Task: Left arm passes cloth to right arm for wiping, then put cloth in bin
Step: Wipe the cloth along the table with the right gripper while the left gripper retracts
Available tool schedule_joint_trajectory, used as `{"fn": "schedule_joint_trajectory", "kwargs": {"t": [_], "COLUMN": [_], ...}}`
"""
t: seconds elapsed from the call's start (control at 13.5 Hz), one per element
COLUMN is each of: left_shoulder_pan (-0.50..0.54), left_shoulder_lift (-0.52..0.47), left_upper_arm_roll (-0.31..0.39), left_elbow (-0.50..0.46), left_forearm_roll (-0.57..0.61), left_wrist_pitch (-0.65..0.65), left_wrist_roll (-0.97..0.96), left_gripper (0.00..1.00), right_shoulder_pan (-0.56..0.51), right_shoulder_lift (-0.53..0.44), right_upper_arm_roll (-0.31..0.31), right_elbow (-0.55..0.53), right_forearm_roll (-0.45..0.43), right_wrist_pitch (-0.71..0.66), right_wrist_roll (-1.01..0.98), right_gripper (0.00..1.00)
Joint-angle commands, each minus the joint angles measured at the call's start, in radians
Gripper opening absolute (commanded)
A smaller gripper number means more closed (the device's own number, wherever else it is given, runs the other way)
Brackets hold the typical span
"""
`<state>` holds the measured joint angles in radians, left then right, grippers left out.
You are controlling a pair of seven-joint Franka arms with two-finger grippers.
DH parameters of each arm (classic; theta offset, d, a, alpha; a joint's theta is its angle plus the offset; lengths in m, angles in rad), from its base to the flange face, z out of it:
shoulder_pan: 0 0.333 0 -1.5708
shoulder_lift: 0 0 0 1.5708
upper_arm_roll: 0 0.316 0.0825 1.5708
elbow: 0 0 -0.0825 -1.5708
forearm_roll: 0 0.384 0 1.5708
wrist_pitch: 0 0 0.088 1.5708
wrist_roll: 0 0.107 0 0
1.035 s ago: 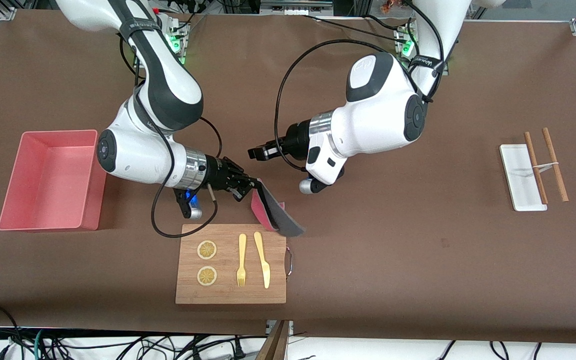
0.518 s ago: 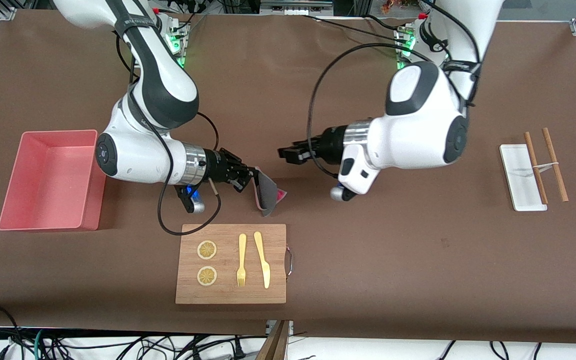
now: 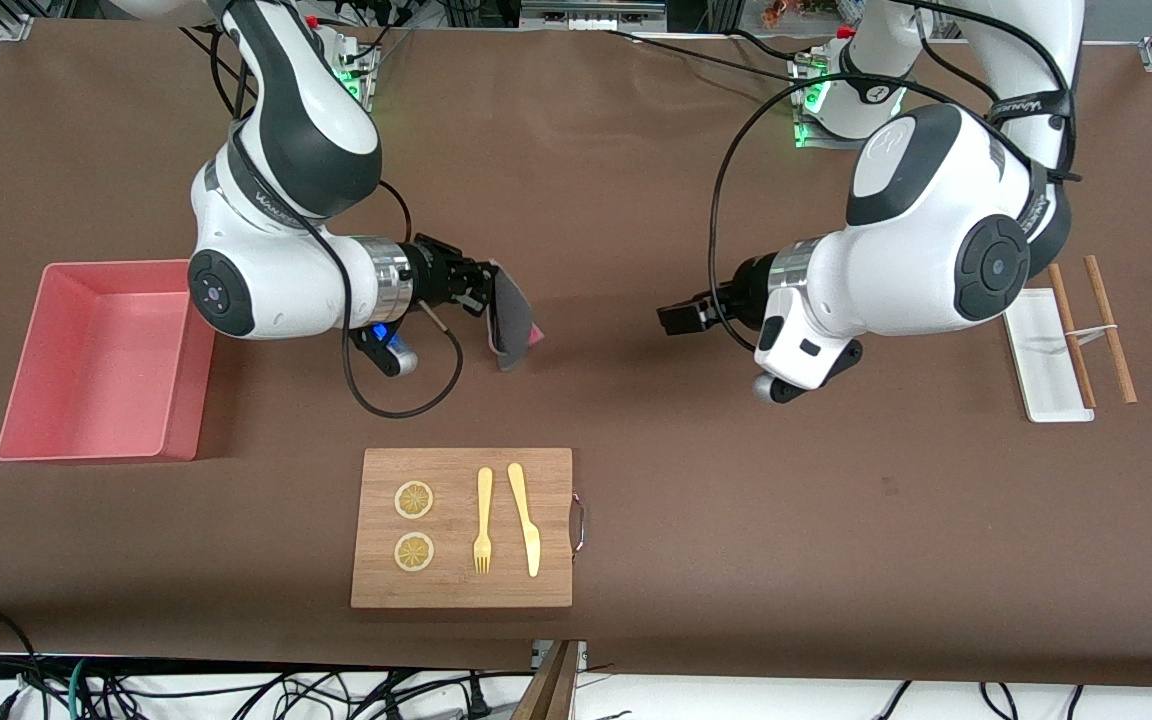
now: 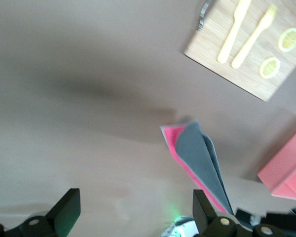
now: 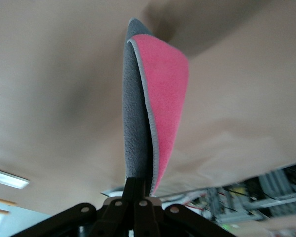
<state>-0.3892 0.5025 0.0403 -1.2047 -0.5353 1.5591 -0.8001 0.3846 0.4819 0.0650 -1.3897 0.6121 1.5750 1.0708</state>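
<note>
My right gripper (image 3: 484,290) is shut on the top edge of the cloth (image 3: 511,325). The cloth hangs folded over the brown tabletop, grey side outward and pink inside (image 5: 160,94). In the right wrist view the fingers (image 5: 133,185) pinch its grey layer. My left gripper (image 3: 676,318) is open and holds nothing, over bare table toward the left arm's end, apart from the cloth. Its fingers (image 4: 66,210) stand wide in the left wrist view, where the cloth (image 4: 197,158) hangs farther off. The salmon-pink bin (image 3: 96,360) stands at the right arm's end, with nothing in it.
A wooden cutting board (image 3: 461,590) with two lemon slices (image 3: 414,500), a yellow fork (image 3: 483,520) and a knife (image 3: 526,520) lies nearer the front camera. A white tray (image 3: 1041,350) with brown chopsticks (image 3: 1108,325) lies at the left arm's end.
The left gripper has opened and drawn back toward its own end of the table. The right gripper has lifted the cloth up and away from the cutting board.
</note>
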Motion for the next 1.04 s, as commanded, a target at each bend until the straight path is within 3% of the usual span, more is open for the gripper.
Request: {"fn": "schedule_joint_trajectory", "kwargs": {"t": [0.0, 0.15, 0.3, 0.52, 0.67, 0.96], "left_shoulder_pan": [0.073, 0.136, 0.199, 0.25, 0.243, 0.27], "left_shoulder_lift": [-0.039, -0.053, -0.126, -0.321, -0.424, -0.449], "left_upper_arm_roll": [-0.01, -0.003, -0.008, -0.005, -0.026, -0.036], "left_elbow": [-0.071, -0.078, -0.108, -0.304, -0.409, -0.427], "left_forearm_roll": [0.028, 0.034, 0.108, 0.152, 0.326, 0.499], "left_wrist_pitch": [-0.04, -0.06, -0.143, -0.182, -0.177, -0.128], "left_wrist_roll": [0.094, 0.2, 0.254, 0.331, 0.376, 0.593], "left_gripper": [1.0, 1.0, 1.0, 1.0, 1.0, 1.0], "right_shoulder_pan": [-0.001, 0.003, 0.01, 0.014, -0.015, -0.156], "right_shoulder_lift": [0.027, 0.078, 0.13, 0.197, 0.23, 0.239], "right_upper_arm_roll": [0.004, 0.004, 0.004, 0.003, -0.004, -0.019], "right_elbow": [-0.029, -0.028, -0.028, -0.026, -0.026, -0.029], "right_forearm_roll": [-0.009, -0.034, -0.098, -0.242, -0.365, -0.475], "right_wrist_pitch": [-0.041, -0.021, 0.054, 0.149, 0.157, 0.151], "right_wrist_roll": [-0.086, -0.098, -0.109, -0.198, -0.29, -0.522], "right_gripper": [0.0, 0.0, 0.0, 0.0, 0.0, 0.0]}}
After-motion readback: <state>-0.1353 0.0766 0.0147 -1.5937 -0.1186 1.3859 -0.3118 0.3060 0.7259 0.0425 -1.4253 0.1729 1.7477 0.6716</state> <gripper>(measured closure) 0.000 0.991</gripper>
